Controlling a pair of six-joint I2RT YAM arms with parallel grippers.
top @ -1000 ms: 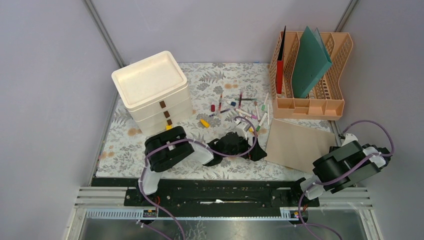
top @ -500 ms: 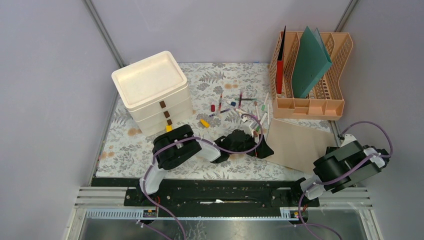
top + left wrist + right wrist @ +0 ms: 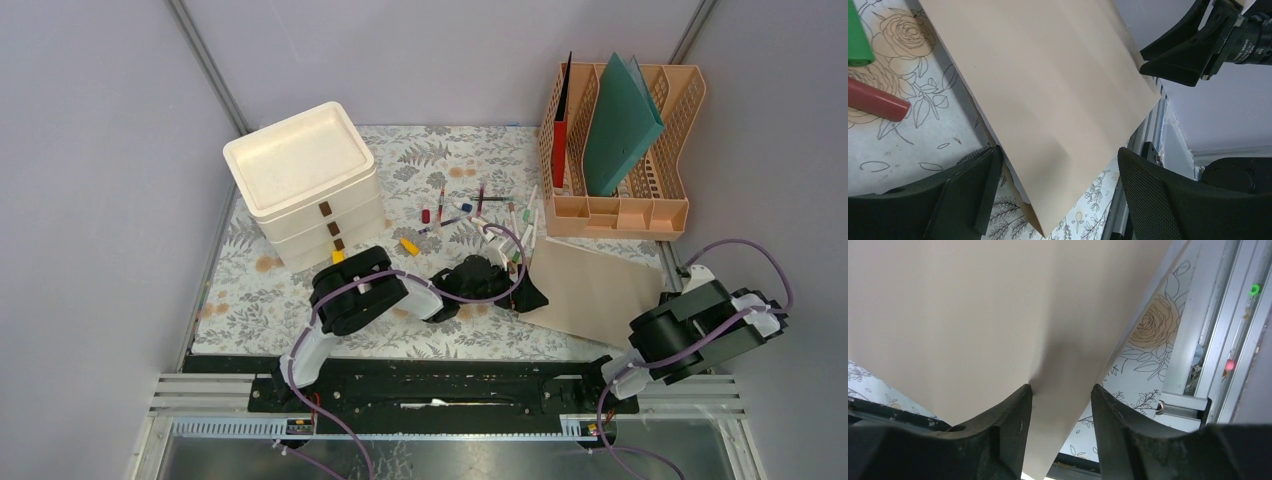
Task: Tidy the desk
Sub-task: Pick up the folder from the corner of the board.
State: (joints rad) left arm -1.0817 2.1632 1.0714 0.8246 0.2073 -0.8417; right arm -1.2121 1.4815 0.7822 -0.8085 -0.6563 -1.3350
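Observation:
The desk (image 3: 250, 290) is covered by a pale fern-print cloth. A tan folder (image 3: 595, 285) lies flat at its front right. My left gripper (image 3: 525, 292) is open at the folder's left edge. In the left wrist view a corner of the folder (image 3: 1048, 90) points between the spread fingers of that gripper (image 3: 1060, 160), with a white sheet under it. My right arm (image 3: 700, 335) hangs over the folder's near right corner. In the right wrist view the right gripper (image 3: 1060, 390) is open, with the folder (image 3: 973, 315) running between its fingers.
Several markers (image 3: 480, 215) lie scattered mid-desk; a red one (image 3: 873, 102) and a green one (image 3: 858, 40) are close to my left gripper. A cream drawer stack (image 3: 305, 185) stands back left. A peach file organiser (image 3: 620, 205) holding a green folder (image 3: 620, 125) stands back right.
My left arm has shifted slightly to the right, keeping its gripper at the tan folder's left edge. The right arm has barely moved.

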